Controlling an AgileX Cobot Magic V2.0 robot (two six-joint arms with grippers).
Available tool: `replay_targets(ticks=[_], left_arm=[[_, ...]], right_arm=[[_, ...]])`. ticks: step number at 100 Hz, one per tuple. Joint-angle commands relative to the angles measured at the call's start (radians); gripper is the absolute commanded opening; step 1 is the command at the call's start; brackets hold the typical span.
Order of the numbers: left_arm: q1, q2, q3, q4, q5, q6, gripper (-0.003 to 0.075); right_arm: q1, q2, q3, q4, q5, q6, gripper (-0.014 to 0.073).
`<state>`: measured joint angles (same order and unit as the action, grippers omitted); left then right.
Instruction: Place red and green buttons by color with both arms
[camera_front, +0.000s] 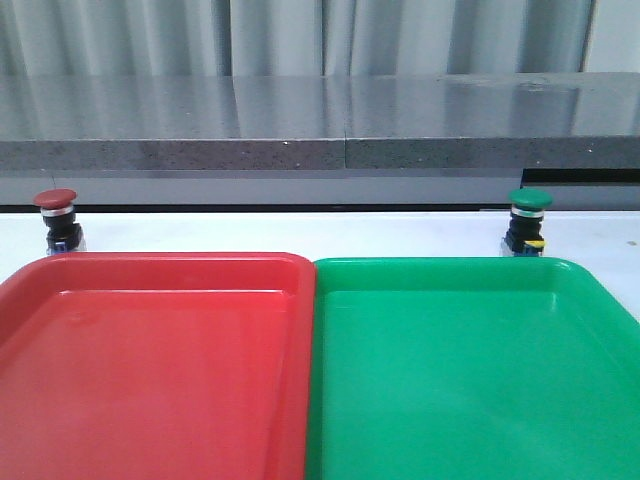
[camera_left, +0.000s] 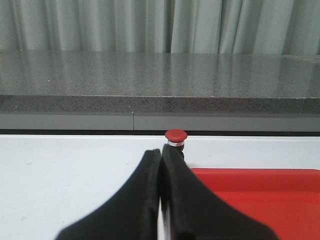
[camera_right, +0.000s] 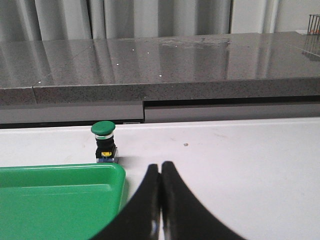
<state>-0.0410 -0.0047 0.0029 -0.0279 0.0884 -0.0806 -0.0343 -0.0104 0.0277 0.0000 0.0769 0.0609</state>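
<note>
Two glossy plastic trays lie side by side, touching, on the white worktop (camera_front: 300, 232): the red tray (camera_front: 150, 340) on the left half, the green tray (camera_front: 470, 350) on the right. Just behind the red tray's far left corner stands the red button (camera_front: 56, 218), domed cap on a black body. Behind the green tray's far right corner stands the green button (camera_front: 528, 220), upright. Left claw (camera_left: 161, 152) and right claw (camera_right: 160, 166), both smooth, black and curved, have fingers pressed together, holding nothing.

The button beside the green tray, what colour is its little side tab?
Yellow, on the green button; clearest in the front view.
</note>
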Motion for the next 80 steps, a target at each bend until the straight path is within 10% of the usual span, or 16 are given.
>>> replay_targets(ticks=[1, 80], left_arm=[[-0.008, -0.032, 0.011, 0.001, -0.088, 0.000, -0.0020], [-0.008, -0.032, -0.011, 0.003, -0.083, 0.000, -0.0021]], right_arm=[[0.001, -0.023, -0.019, -0.008, -0.077, -0.006, -0.0045], [0.001, -0.023, -0.019, -0.008, -0.077, -0.006, -0.0045]])
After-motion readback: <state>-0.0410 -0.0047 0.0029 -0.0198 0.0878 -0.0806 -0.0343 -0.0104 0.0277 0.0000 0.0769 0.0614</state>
